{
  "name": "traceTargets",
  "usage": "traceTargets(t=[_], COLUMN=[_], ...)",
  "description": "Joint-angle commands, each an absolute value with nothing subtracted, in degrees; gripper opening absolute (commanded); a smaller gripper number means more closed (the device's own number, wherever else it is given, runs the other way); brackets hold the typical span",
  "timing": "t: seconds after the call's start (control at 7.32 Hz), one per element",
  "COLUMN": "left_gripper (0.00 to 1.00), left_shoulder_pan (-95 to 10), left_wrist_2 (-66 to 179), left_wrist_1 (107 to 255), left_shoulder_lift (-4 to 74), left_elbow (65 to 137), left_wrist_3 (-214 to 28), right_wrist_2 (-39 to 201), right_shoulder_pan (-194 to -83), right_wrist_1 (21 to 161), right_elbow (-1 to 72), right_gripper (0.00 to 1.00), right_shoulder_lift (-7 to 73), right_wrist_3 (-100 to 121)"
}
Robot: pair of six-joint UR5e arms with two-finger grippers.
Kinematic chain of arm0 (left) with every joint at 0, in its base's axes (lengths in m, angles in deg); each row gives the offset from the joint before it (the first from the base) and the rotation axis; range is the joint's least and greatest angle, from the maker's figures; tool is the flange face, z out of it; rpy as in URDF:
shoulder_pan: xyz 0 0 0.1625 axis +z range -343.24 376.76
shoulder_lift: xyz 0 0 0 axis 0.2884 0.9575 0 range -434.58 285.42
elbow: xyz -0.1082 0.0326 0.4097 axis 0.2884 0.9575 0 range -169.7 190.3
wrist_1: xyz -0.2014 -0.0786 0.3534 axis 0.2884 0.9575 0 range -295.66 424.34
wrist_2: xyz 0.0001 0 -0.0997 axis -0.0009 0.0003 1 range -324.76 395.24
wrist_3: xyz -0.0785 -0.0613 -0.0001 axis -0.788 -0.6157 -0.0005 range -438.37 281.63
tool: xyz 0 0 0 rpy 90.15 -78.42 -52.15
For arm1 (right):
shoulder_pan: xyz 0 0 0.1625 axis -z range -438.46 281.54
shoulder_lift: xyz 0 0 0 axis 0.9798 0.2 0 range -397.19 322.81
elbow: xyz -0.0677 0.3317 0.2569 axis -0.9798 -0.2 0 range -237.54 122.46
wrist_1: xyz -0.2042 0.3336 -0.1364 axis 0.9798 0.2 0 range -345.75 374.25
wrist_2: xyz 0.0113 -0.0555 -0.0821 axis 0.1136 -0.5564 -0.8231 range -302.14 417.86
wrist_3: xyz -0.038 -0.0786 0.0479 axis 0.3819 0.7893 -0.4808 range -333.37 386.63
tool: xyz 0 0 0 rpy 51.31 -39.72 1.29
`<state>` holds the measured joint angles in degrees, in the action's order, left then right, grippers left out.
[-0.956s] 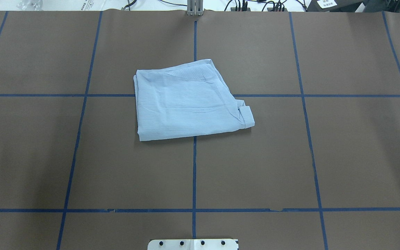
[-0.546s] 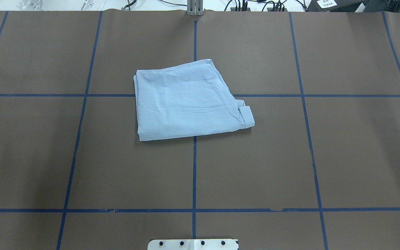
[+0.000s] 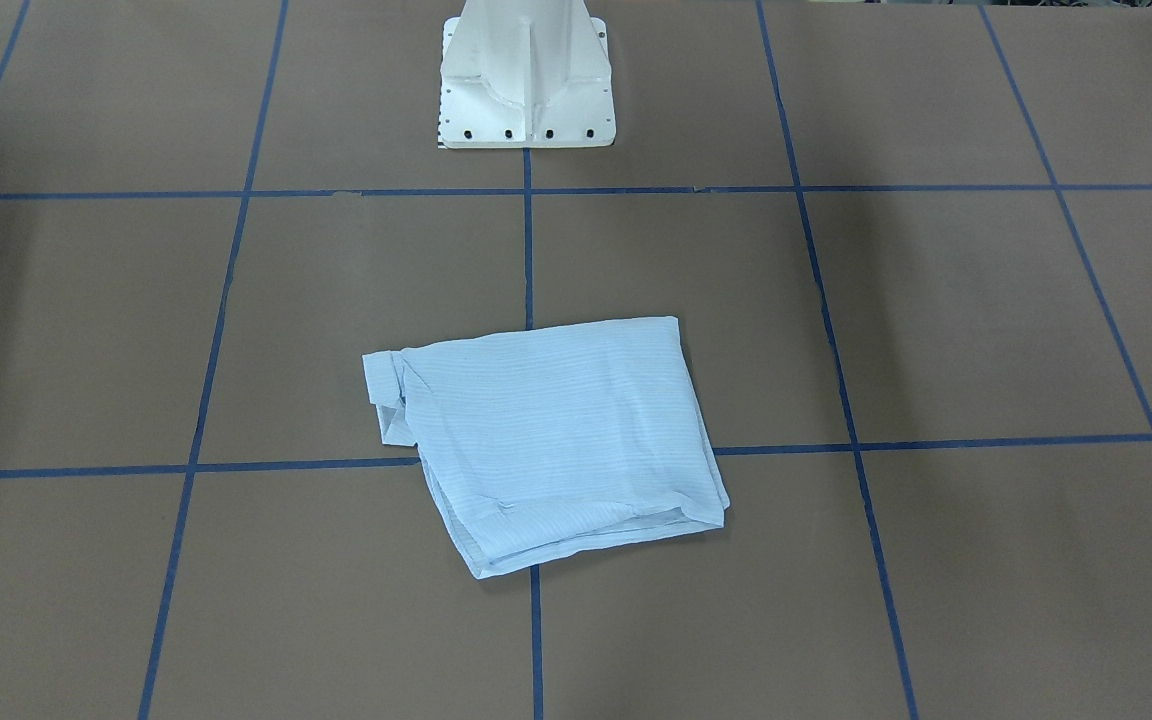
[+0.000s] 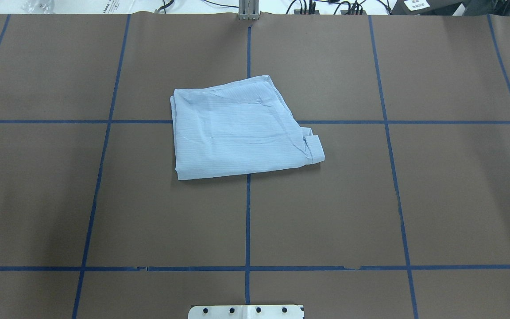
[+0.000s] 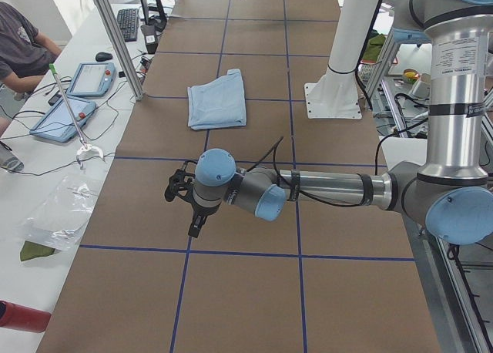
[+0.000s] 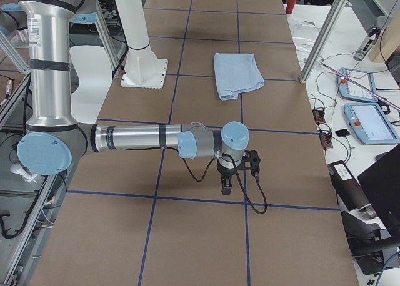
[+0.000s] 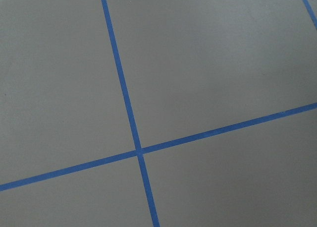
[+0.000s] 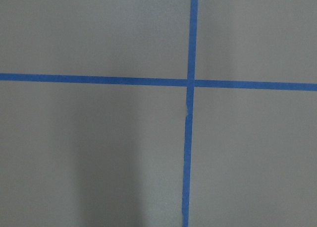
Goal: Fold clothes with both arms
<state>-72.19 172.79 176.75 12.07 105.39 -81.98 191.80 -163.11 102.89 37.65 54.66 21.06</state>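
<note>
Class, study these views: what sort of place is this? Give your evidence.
Probably a robotics lab: a left arm and a right arm reach over a table marked with a blue tape grid, and control pendants lie on a side bench.

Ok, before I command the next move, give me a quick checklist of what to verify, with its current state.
1. Shirt folded and lying flat on the table: ok.
2. Fold edges tidy: not ok, a small flap sticks out at the corner on the robot's right.
3. Left gripper clear of the shirt, over bare table: ok.
4. Right gripper clear of the shirt, over bare table: ok.
5. Jaws open or shut: cannot tell, side views only.
6. Wrist cameras see the shirt: not ok, only blue tape lines.
</note>
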Motion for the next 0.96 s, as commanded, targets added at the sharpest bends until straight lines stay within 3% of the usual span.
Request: traceTargets(t=[0.0,0.82], left_gripper=[1.0,1.0], left_shoulder_pan=[-72.19,-72.1], left_wrist_2=[172.79,173.49], left_wrist_1=[176.75,176.66], left_shoulder_lift=[12.08,12.08], left_elbow=[105.4,105.31], left_wrist_3=[-81.98,-81.98], right_wrist_2=[191.8,192.68], right_shoulder_pan=[-163.1,-163.01], right_wrist_1=[102.67,102.23], right_elbow=[37.56,37.47], right_gripper=[1.0,1.0], right_shoulder_lift=[54.66,54.66], right_wrist_3=[21.1,21.27])
